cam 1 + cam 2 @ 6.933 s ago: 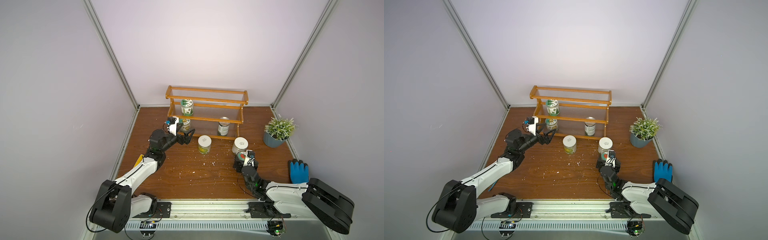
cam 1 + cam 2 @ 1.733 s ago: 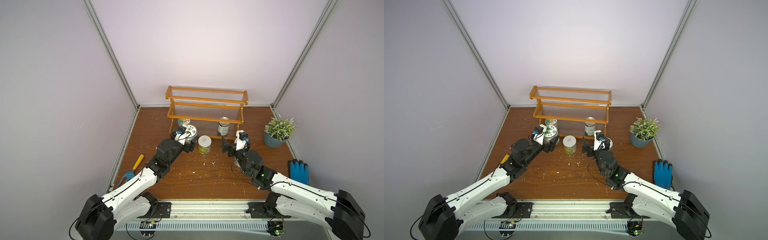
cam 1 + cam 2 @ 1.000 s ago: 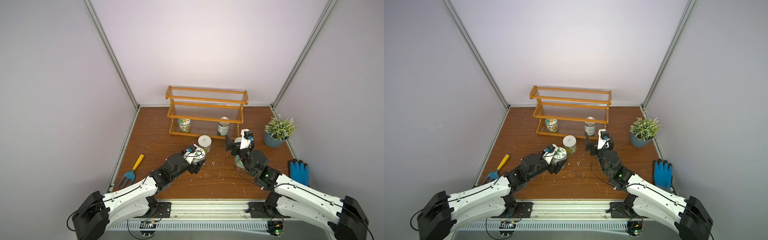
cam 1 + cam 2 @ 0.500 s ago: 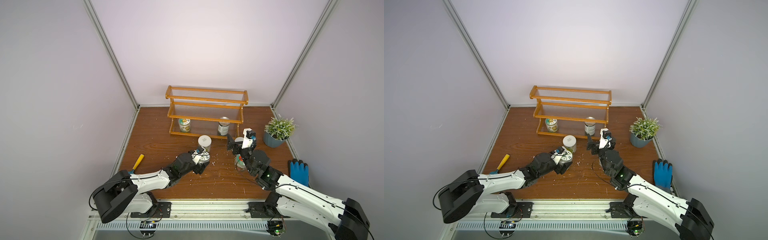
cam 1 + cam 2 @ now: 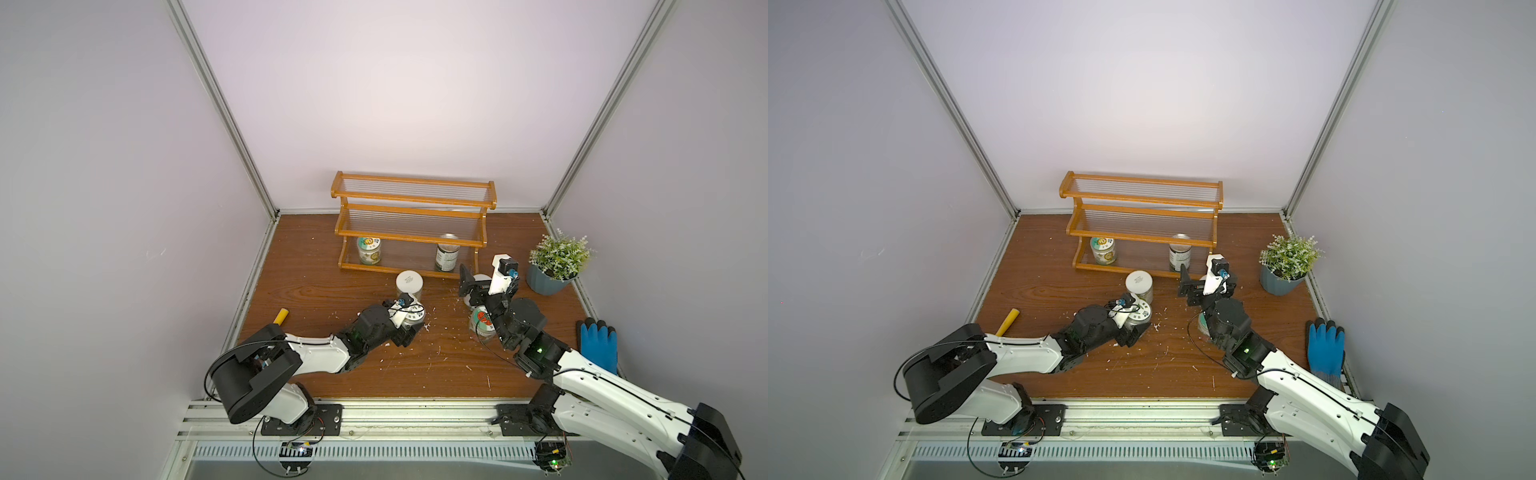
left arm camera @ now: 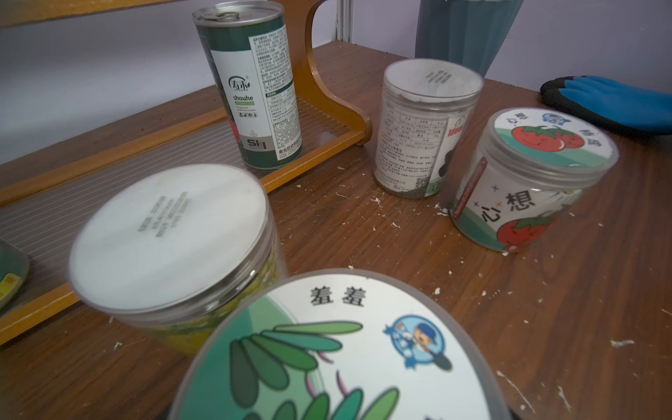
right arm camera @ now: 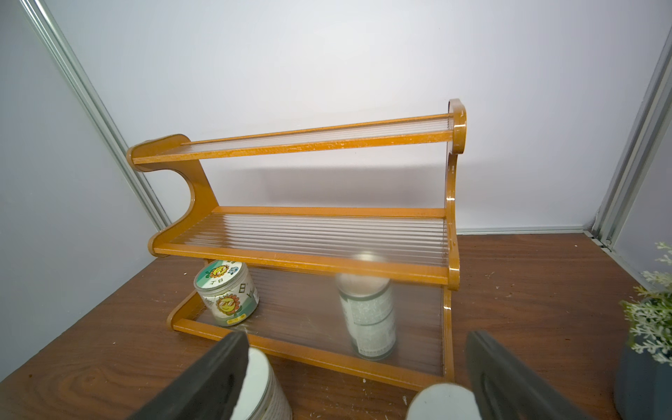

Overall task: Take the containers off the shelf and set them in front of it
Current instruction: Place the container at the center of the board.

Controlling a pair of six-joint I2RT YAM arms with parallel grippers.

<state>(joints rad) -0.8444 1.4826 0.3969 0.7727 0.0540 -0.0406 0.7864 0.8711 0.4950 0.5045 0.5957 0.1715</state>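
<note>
The left gripper [image 5: 409, 326] was clamped on the leaf jar [image 6: 338, 356] in front of the shelf [image 5: 411, 199]. The jar stood upright, long axis vertical, its white lid printed with green leaves. The lid hid its body in the wrist view, and whether it touched the table [image 5: 316, 291] was unclear. The right gripper [image 7: 356, 340] had its jaws spread wide, gripping nothing. A plain jar [image 5: 409, 282] stood just beyond the leaf jar. A tomato jar [image 5: 482, 326] was half hidden behind the right arm. A sunflower jar [image 5: 369, 250] and a can [image 5: 447, 257] stood upright on the lowest tier.
</note>
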